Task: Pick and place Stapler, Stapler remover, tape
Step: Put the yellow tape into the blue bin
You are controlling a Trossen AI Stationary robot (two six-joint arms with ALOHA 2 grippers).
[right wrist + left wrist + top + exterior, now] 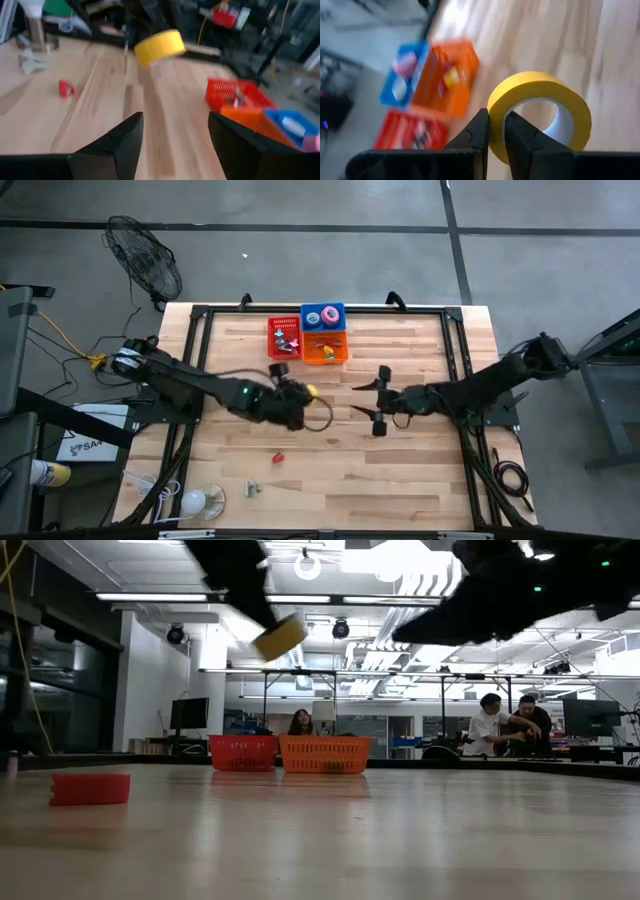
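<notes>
The left gripper (495, 132) pinches the wall of the yellow tape roll (540, 112) above the table, near the orange basket (325, 347), while the right gripper (175, 142) waits nearby with fingers apart.

A lab or workshop hall: a wooden counter (400, 470) in a black frame on a concrete floor (300, 240), a fan (145, 260) beside it, ceiling strip lights (160, 596), monitors (190, 713), and people (510, 725) at benches behind

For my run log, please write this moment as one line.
left pincer: shut on yellow tape roll, lifted above table | right pincer: open, empty | baskets: far edge
</notes>
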